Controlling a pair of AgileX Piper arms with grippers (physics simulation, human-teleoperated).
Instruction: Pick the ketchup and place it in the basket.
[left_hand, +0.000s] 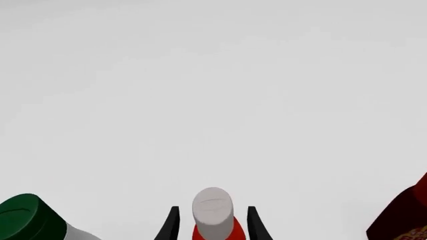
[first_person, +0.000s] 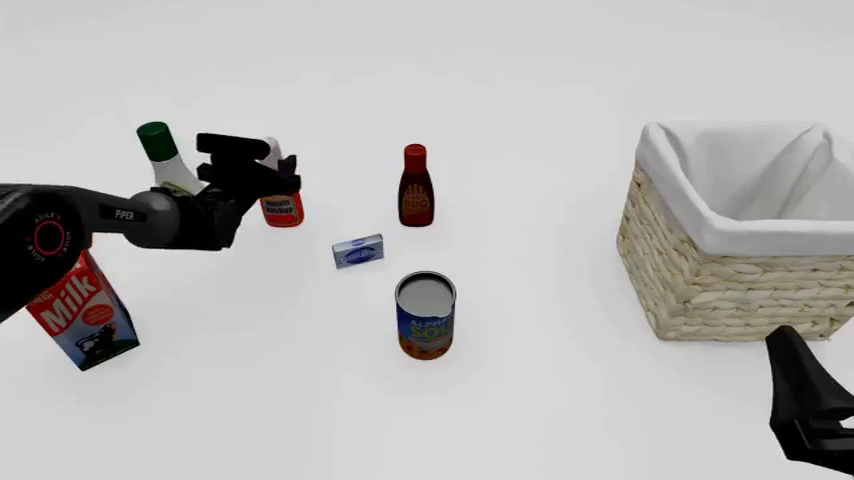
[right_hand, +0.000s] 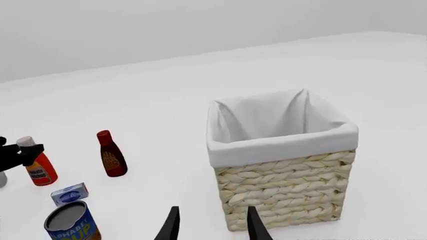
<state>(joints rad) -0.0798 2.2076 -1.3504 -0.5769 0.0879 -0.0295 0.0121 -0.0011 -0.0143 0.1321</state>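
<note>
Left gripper (left_hand: 213, 222) is spread around the ketchup (first_person: 280, 205) neck, fingers (left_hand: 171, 225) clear of the white cap (no squeeze), toward the table's far left. Basket (first_person: 727, 275) stands at the right edge. Right gripper (right_hand: 213, 224) hangs wide, empty.

Left arm reaches forward from left, its tool (first_person: 271, 166) spread wide, fingers apart. Right tool (first_person: 809, 405) low at near right, fingers parted, arm retracted.

Simulated tabletop (first_person: 561, 420), blank white (featureless surroundings)
</note>
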